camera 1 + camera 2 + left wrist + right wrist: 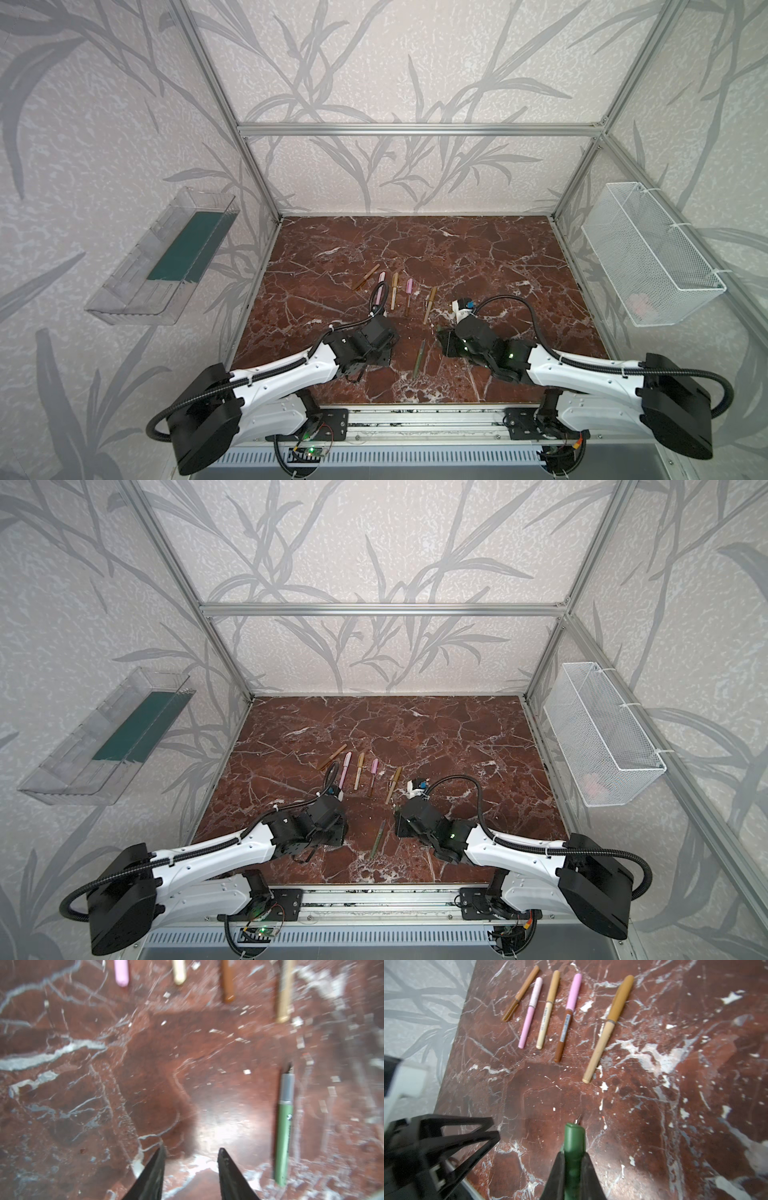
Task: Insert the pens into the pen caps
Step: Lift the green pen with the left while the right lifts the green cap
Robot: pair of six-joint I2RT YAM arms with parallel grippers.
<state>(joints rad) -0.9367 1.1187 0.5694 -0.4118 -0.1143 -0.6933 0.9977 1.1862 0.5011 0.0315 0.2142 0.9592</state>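
Green cap point(574, 1136) clamped in the right claw point(573, 1155) — green pen point(419, 358) lying nearby.

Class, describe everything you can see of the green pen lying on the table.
The green pen is a thin olive-green stick, plastic-looking, with dark print on the barrel, a grey collar and a bare dark tip: uncapped. It lies flat on the marble table, near its front middle, apart from the other pens. Nothing grips it.

5 capped pens now: brown point(527, 982), pink point(530, 1014), cream point(548, 1009), pink-capped brown point(568, 1016), tan point(609, 1026). 1 uncapped green pen point(283, 1126), 1 green cap point(574, 1140). 2 arms, L arm point(282, 374) & R arm point(582, 365). 1 wire basket point(648, 249), 1 clear bin point(120, 299).
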